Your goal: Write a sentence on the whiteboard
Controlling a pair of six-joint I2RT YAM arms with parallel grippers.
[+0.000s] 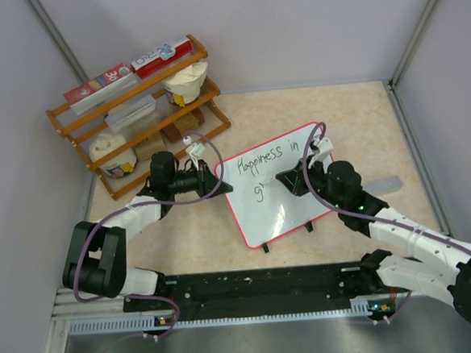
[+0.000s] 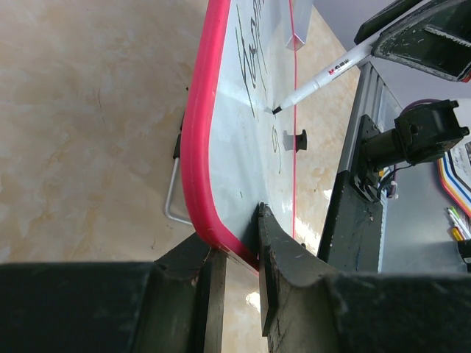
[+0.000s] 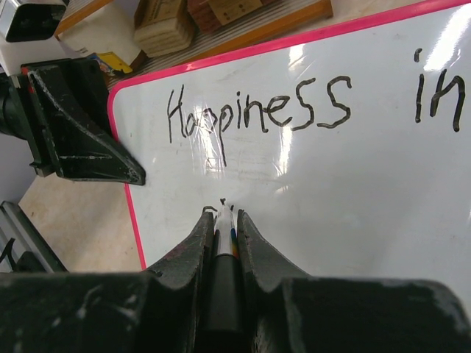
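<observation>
Whiteboard point(image 1: 290, 209) rests on black feet mid tabletop point(image 1: 352, 112). L fingers point(image 2: 287, 272) clenched on its red rim at left edge. R fingers point(image 3: 257, 250) grasp marker point(image 2: 331, 73), tip touching board below sentence point(image 1: 267, 160): "Happiness in", w/ "g" under it.

left arm stretched low and forward, left gripper point(image 1: 210, 181) jaws pinched on whiteboard point(image 1: 286, 212) rim. right arm bent at elbow, wrist tipped down, right gripper point(image 1: 294, 178) jaws tight round marker point(image 2: 331, 72), tip just ahead of fingertips.
</observation>
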